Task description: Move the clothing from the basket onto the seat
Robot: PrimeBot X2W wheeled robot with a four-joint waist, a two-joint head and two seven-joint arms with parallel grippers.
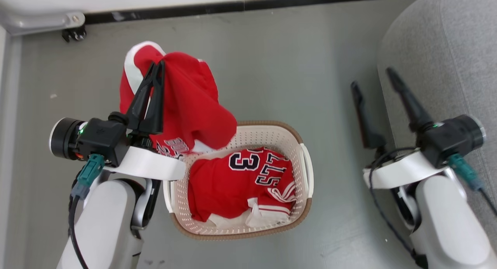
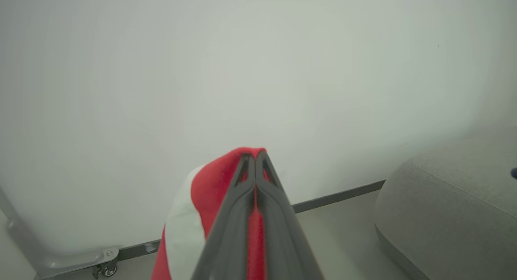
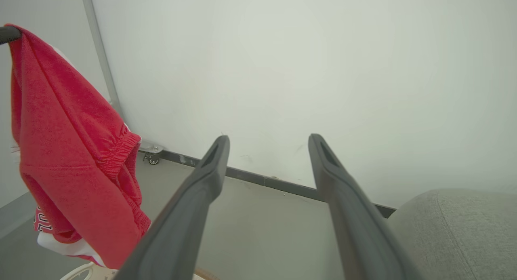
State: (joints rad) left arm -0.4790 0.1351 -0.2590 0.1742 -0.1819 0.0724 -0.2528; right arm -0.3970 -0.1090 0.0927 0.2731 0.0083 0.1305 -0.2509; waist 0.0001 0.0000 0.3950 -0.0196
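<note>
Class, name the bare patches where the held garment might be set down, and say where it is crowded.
Bare: the seat top beyond the right gripper; the floor between basket and skirting. Crowded: the basket, holding a lettered garment, with the held garment hanging from the left gripper above its rim.

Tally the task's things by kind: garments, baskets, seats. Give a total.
garments: 2, the shorts pinched in the left gripper and the jersey lying in the basket
basket: 1
seat: 1
total: 4
</note>
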